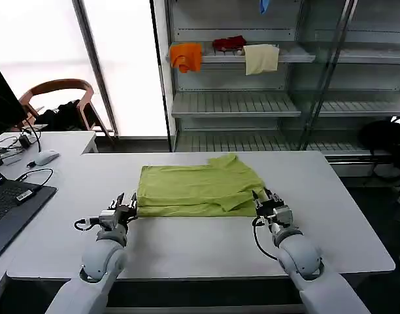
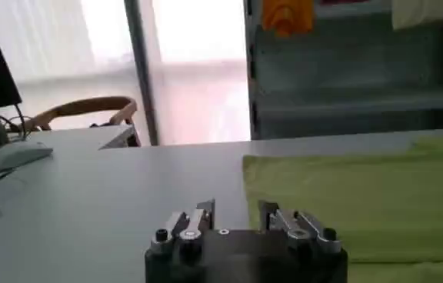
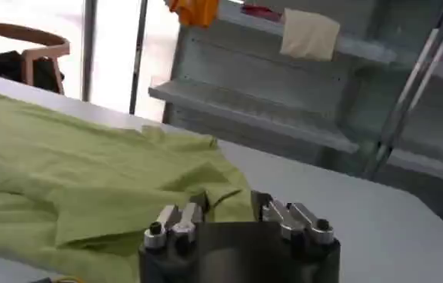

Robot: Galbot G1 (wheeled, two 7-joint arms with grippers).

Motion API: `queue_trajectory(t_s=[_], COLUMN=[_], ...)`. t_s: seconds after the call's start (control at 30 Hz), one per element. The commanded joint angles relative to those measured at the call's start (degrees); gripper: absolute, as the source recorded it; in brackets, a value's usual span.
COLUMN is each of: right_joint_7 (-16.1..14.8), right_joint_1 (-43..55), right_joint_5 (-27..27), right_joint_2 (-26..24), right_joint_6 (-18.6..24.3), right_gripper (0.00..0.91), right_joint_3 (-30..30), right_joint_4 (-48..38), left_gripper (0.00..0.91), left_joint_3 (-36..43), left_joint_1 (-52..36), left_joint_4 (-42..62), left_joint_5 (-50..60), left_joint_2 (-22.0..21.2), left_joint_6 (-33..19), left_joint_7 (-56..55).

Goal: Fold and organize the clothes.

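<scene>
Grippers sit nearest, low over the table's near half. Left gripper has its fingers parted and empty at the near left corner of the T-shirt; right gripper is likewise parted and empty at the near right corner. The shirt lies partly folded at mid-table. Risk, as a judgement: the thin fabric may bunch, or only its top layer may lift, if one side closes early, skewing the fold. White table is smooth. Beyond stand a shelf carrying an orange cloth and a cream cloth.
</scene>
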Motion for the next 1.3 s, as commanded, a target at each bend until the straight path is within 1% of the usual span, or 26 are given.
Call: queue_trajectory(t_s=[0.03, 0.1, 0.17, 0.23, 0.3, 0.33, 0.37, 0.4, 0.43, 0.47, 0.57, 0.63, 0.67, 0.7, 0.77, 1.0, 1.13, 1.27, 1.3], right_joint_7=[1.49, 1.27, 0.69, -0.64, -1.15, -0.78, 0.24, 1.96, 4.49, 5.69, 6.12, 4.06, 3.83, 2.36, 1.48, -0.34, -1.17, -1.62, -1.64], right_joint_1=[-2.78, -3.36, -4.06, -4.51, -4.86, -4.9, -4.77, -4.55, -4.32, -3.96, -4.26, -5.71, -6.07, -6.49, -6.88, -6.97, -6.78, -6.99, -7.0], right_joint_5=[3.66, 4.13, 6.98, 8.84, 10.34, 10.24, 8.69, 7.41, 7.06, 7.55, 8.19, 8.69, 8.51, 8.51, 8.31, 7.79, 7.5, 7.01, 7.0], right_joint_2=[-2.8, -3.24, -3.63, -3.77, -3.99, -3.89, -3.49, -2.98, -2.9, -2.89, -3.07, -3.92, -4.06, -4.11, -3.9, -3.83, -3.49, -3.38, -3.35], right_joint_6=[-2.11, -2.09, -2.05, -1.97, -1.63, -1.28, -1.27, -1.83, -2.08, -2.08, -1.94, 0.2, 0.77, 1.62, 2.43, 4.13, 4.27, 4.09, 4.09], right_gripper=[0.907, 0.907, 0.907, 0.907, 0.907, 0.907, 0.907, 0.907, 0.907, 0.907, 0.907, 0.907, 0.907, 0.907, 0.907, 0.907, 0.907, 0.856, 0.826], right_joint_3=[1.11, 1.54, 2.25, 2.62, 2.62, 2.62, 2.69, 2.96, 3.06, 3.22, 4.0, 3.97, 3.84, 3.51, 3.03, 2.22, 1.7, 1.39, 1.38], right_joint_4=[4.29, 4.42, 3.91, 3.55, 3.45, 3.14, 2.55, 1.87, 0.97, 0.22, 0.34, 2.52, 2.9, 3.7, 3.92, 1.85, 1.98, 1.31, 1.13], left_gripper=[0.907, 0.907, 0.907, 0.907, 0.907, 0.907, 0.907, 0.907, 0.907, 0.907, 0.907, 0.907, 0.907, 0.907, 0.907, 0.907, 0.907, 0.907, 0.907], left_joint_3=[-1.22, -1.61, -2.16, -2.44, -2.64, -2.78, -2.97, -3.17, -3.31, -3.47, -4.0, -4.13, -4.17, -4.22, -4.31, -4.34, -4.42, -4.76, -4.7], left_joint_1=[6.17, 6.82, 7.5, 7.73, 7.94, 8.08, 8.43, 8.93, 9.32, 9.76, 10.6, 10.5, 10.23, 10.0, 9.73, 9.0, 8.0, 7.31, 7.33], left_joint_4=[-10.55, -11.91, -12.87, -12.76, -11.79, -11.56, -11.62, -11.88, -12.41, -13.22, -14.64, -14.77, -14.48, -13.88, -12.57, -8.8, -6.58, -4.59, -4.46], left_joint_5=[-2.33, -4.27, -5.69, -6.29, -6.27, -6.32, -6.19, -6.03, -5.95, -5.94, -6.01, -6.08, -6.06, -6.06, -6.36, -7.65, -8.46, -10.04, -10.24], left_joint_2=[0.91, 0.78, 0.75, 0.73, 0.8, 0.84, 0.93, 1.05, 1.19, 1.3, 1.48, 1.5, 1.47, 1.42, 1.26, 0.31, 0.04, -0.01, -0.04], left_joint_6=[3.14, 3.94, 4.74, 5.1, 5.11, 5.3, 5.55, 5.82, 6.06, 6.1, 5.96, 5.8, 5.67, 5.52, 4.47, 3.85, 3.74, 3.5, 3.44], left_joint_7=[0.57, 0.67, 1.21, 1.51, 2.09, 2.39, 2.84, 3.41, 3.83, 4.01, 4.35, 4.38, 4.35, 4.35, 4.47, 4.99, 5.0, 5.11, 5.27])
